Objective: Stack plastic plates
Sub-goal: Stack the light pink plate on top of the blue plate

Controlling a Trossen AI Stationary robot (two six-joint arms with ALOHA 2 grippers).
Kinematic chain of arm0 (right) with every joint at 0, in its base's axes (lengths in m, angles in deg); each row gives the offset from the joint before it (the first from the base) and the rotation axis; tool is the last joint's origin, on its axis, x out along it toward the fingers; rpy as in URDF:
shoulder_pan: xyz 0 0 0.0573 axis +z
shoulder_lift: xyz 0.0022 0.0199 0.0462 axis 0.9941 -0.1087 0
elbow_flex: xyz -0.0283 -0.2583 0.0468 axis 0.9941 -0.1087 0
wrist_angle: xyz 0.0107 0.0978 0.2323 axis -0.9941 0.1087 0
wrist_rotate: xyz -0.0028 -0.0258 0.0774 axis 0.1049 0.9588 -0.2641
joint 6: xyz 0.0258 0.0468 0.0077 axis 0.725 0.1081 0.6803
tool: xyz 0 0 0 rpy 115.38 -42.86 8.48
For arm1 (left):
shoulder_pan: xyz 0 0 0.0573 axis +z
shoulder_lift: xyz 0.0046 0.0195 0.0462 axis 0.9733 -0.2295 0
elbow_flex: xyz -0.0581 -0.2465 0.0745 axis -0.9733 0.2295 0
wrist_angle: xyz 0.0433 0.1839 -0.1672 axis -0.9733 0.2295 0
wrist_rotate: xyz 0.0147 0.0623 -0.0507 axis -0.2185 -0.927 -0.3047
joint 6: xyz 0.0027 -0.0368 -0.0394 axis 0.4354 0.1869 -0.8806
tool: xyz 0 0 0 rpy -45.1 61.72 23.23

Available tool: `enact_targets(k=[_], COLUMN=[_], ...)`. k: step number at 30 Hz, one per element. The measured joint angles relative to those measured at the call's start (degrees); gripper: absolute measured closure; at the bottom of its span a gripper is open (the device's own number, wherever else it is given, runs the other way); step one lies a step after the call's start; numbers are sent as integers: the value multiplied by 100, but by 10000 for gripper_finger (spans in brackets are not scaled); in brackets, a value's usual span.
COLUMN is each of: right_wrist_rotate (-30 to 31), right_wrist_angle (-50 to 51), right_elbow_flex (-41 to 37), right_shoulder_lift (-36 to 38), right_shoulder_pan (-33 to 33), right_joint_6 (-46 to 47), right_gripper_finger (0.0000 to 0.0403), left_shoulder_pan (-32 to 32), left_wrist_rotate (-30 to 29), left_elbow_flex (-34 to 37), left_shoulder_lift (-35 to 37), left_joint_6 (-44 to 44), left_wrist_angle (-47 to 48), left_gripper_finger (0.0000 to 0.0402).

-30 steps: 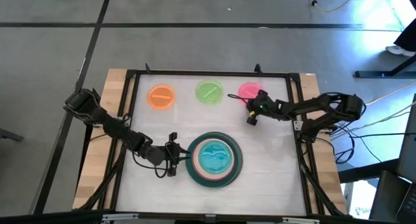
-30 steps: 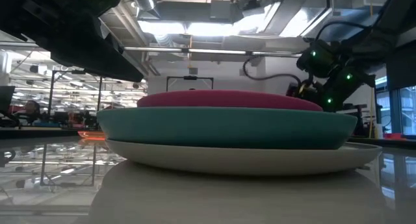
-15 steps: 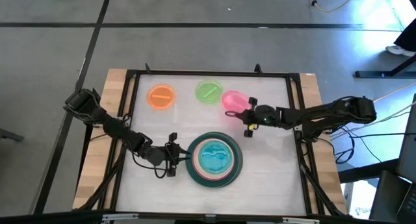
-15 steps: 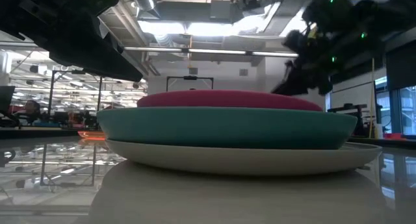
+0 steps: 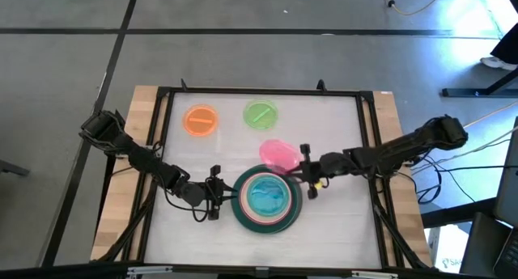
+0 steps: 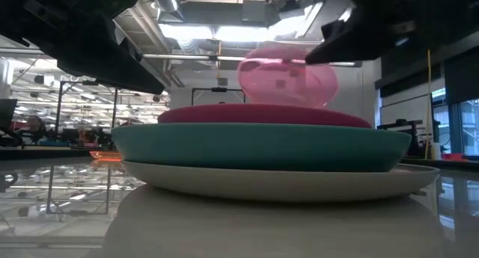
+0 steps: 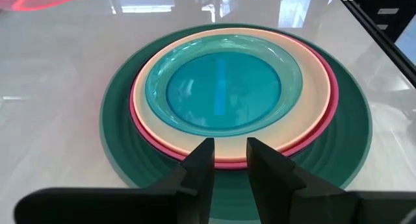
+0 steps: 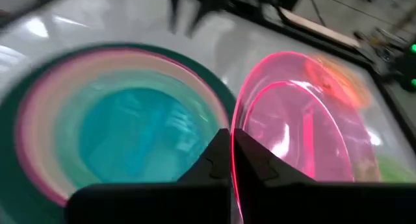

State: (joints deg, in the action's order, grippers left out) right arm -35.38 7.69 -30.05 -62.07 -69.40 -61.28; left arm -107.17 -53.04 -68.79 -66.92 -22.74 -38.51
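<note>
A stack of plates (image 5: 267,200) sits near the table's near edge: dark green outermost, then magenta, peach and a teal plate (image 7: 224,87) on top. My right gripper (image 5: 296,167) is shut on the small pink plate (image 5: 279,155), which hangs tilted above the stack's far rim (image 6: 288,80). My left gripper (image 5: 214,190) waits just left of the stack, fingers slightly open (image 7: 229,156), holding nothing. The orange plate (image 5: 201,120) and the green plate (image 5: 261,114) lie flat by the far edge. My right gripper pinches the pink plate's rim (image 8: 233,145) between its two fingers, on the side toward the table's right. The fingers come roughly level from the right. The plate is lifted clear and steeply tilted, with its far side (image 8: 305,139) standing away from the fingers.
A black frame (image 5: 259,91) borders the white table top. Bare surface lies right of the stack and between the stack and the far plates. The right arm (image 5: 388,154) stretches across the table's right half.
My right gripper has carried the pink plate from its place by the far edge toward the near edge and leftward, to just above the stack's far rim. The plate has come off the table and tipped up. The left arm and the stack have stayed still.
</note>
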Motion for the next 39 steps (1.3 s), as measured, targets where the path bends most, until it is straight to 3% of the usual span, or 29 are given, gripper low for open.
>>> enact_targets(k=[8,17,22,39], right_wrist_rotate=[-112,-908,-1208,-1187], right_wrist_angle=[-87,-786,-1309,-2244], right_elbow_flex=[26,28,30,30], right_shoulder_lift=[0,-20,-415,-1777], right_shoulder_pan=[491,961,1086,1077], right_joint_6=[142,174,170,168], right_gripper_finger=[401,401,401,401], left_shoulder_pan=[7,7,7,7], left_wrist_rotate=[-33,-35,-37,-39], left_elbow_flex=[0,0,0,0], left_shoulder_lift=[0,0,0,0], left_joint_6=[2,2,0,2], left_wrist_angle=[-2,-2,-7,-11], left_gripper_finger=[318,318,318,318])
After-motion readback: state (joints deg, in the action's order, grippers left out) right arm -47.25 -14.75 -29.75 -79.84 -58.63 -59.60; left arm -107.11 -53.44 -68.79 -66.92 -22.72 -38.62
